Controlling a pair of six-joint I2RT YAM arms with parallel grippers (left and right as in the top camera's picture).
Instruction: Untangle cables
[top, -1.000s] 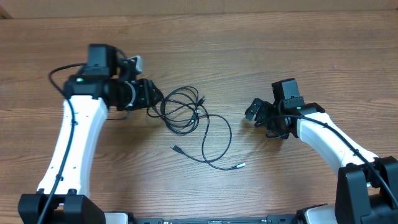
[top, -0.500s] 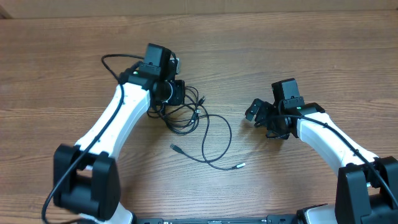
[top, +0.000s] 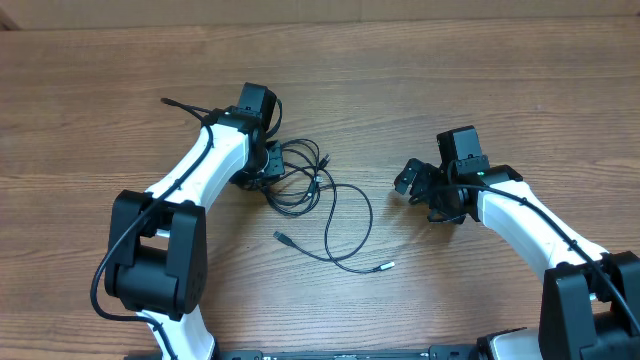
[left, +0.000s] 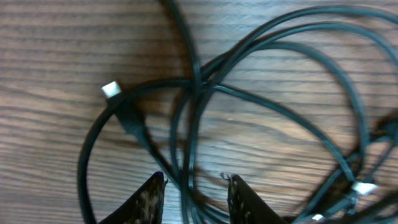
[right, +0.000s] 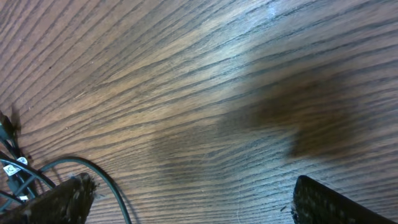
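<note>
Overhead: looking down on cables (top: 318, 192) lying loosely looped on the tabletop (top: 500, 80), just toward 9 o'clock from the middle. Bunching thickest at the 10 o'clock side and trailing two loose ends toward 5 o'clock. Hovering the left gripper (top: 266, 172) low over the bundle's 9 o'clock edge, probably going for the dense part first, since freeing one strand there should loosen the rest. Holding the right gripper (top: 408, 180) well apart at 3 o'clock, touching nothing, likely waiting clear of the loops so as not to snag them.

Left wrist: straddling two strands with the jaws apart at 6 o'clock, showing a gap on either side and pinching nothing yet. Facing a crossing of several strands at 12 o'clock. Passing a silver-tipped plug (left: 112, 90) at 10 o'clock, lying flat on the wood. Aiming at mid-strand and not at the plug, perhaps because a lift here would open the overlap.

Right wrist: spreading the jaws fully at 7 and 5 o'clock over bare wood, gripping nothing. Catching only a curve of cable at 8 o'clock.
</note>
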